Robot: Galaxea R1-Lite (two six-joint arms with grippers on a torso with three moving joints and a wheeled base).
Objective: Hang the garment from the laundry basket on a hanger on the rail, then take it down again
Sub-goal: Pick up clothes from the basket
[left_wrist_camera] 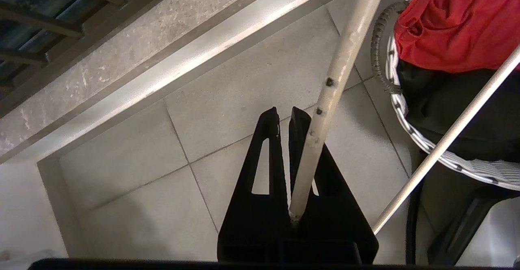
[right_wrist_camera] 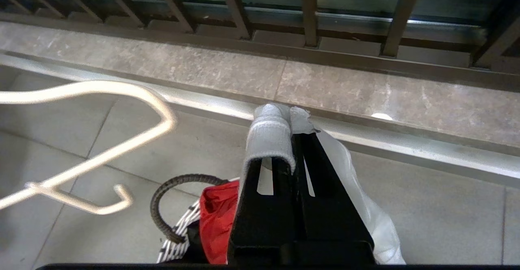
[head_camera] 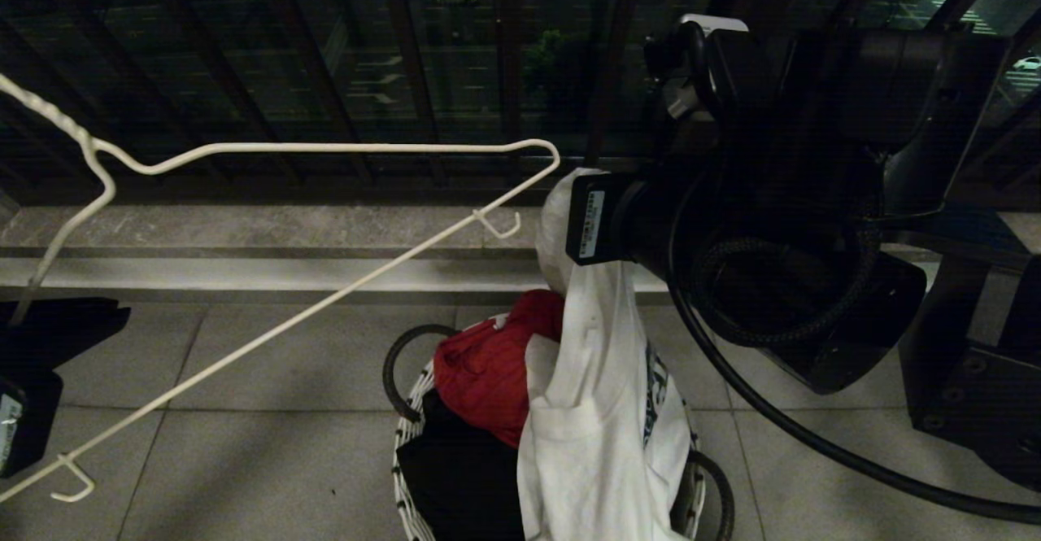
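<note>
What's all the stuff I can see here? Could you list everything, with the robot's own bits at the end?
T-shirt: one, white, lifted partly out of the basket.
Red cloth: one, in the basket.
Black garment: one, in the basket under the red cloth.
Laundry basket: one, white woven with black handles, on the floor.
Hanger: one, white wire, held in the air.
Railing: dark brown bars, behind the ledge.
Left end effector: black, shut on the hanger.
Right end effector: black, shut on the T-shirt.
</note>
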